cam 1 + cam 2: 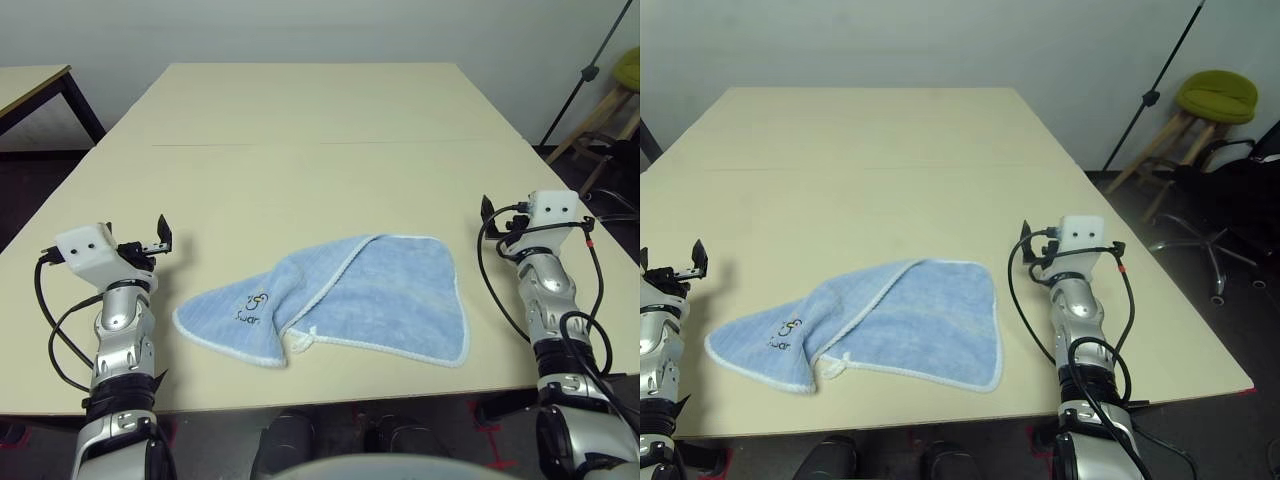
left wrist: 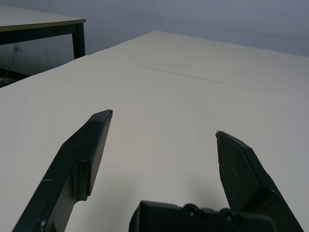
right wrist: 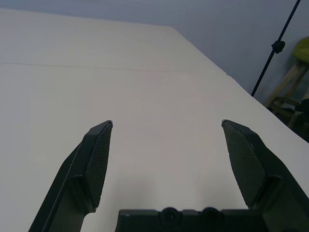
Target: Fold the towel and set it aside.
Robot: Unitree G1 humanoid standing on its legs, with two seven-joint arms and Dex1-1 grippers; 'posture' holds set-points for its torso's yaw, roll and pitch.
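Left eye view: my left claw [image 1: 160, 236] and my right claw [image 3: 166, 126] both stand wide apart, gripping nothing, each hovering above the table [image 1: 300, 110]. Between them, a little nearer to me than their tips, lies the towel [image 1: 340, 300], rumpled and partly folded over itself. Beyond stretches bare tabletop.

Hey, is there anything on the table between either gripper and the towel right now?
Nothing visible. The towel lies rumpled on the table between the two arms, with bare tabletop on both sides. The left gripper and right gripper are open, off to either side of it, touching nothing.
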